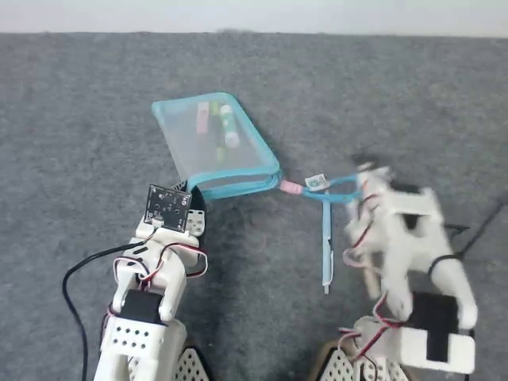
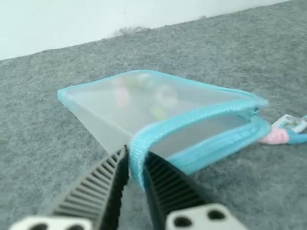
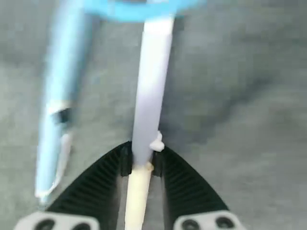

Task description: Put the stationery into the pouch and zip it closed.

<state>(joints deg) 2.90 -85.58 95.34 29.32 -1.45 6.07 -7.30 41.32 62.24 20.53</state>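
Observation:
The translucent pouch [image 1: 210, 151] [image 2: 144, 110] with cyan trim lies on the grey carpet, and several coloured stationery pieces [image 1: 216, 123] are inside it. My left gripper [image 1: 193, 193] [image 2: 136, 167] is shut on the pouch's near zipper corner. A pink zipper pull [image 1: 290, 188] [image 2: 276, 137] joins a cyan strap [image 1: 337, 190] [image 3: 139, 9] that runs toward my right gripper [image 1: 367, 202] [image 3: 141, 160]. That gripper is shut on a white pen [image 3: 151, 86] whose tip points at the strap. A light blue pen [image 1: 326, 238] [image 3: 53, 120] lies on the carpet beside it.
A small white tag [image 1: 317, 182] [image 2: 290, 123] hangs by the zipper pull. A black cable [image 1: 75, 290] runs along the left arm. Open carpet surrounds the pouch on its left and far sides, up to a pale wall [image 2: 72, 19].

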